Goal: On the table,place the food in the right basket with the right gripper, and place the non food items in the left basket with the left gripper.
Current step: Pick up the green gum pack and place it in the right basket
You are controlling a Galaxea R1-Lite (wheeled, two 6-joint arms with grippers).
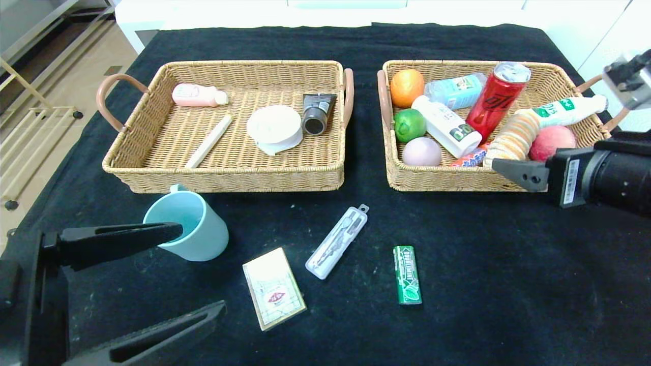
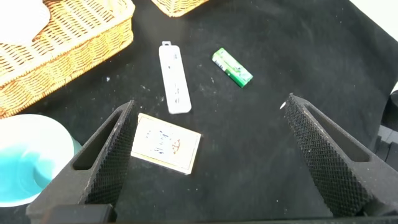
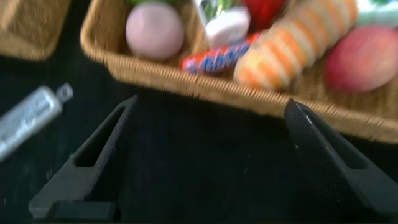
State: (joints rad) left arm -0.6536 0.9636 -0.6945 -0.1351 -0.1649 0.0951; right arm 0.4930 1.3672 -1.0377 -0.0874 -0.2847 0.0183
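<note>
A black cloth covers the table [image 1: 508,284], and two woven wicker baskets sit side by side across the upper half of the head view. The left basket [image 1: 229,175] holds a pink bottle [image 1: 198,95], a pale flat stick [image 1: 208,141], a round white tape roll [image 1: 274,127] and a grey tube [image 1: 318,113]. The right basket [image 1: 437,179] is crowded: an orange [image 1: 407,87], a green lime [image 1: 409,125], a pale pink ball-shaped fruit [image 1: 421,152], a white bottle [image 1: 447,127], a clear blue-labelled bottle [image 1: 455,90], a red drink can [image 1: 496,99] leaning on its side, a white and green bottle [image 1: 562,111], a striped bread roll, a red-blue candy bar [image 1: 470,158] and a reddish peach [image 1: 552,142].

Lower centre, loose on the cloth, lie a light blue mug [image 1: 188,226], a cream playing-card box [image 1: 274,288], a clear plastic case [image 1: 336,242] with a metal tool inside, and a green gum pack [image 1: 407,275], all apart from one another.

The left gripper [image 1: 188,272] sits at the lower left, fingers spread wide and empty, the upper finger overlapping the mug's rim in the head view. The right gripper [image 3: 208,155] hangs at the right edge, just in front of the right basket's near wall, fingers wide apart, holding nothing.
</note>
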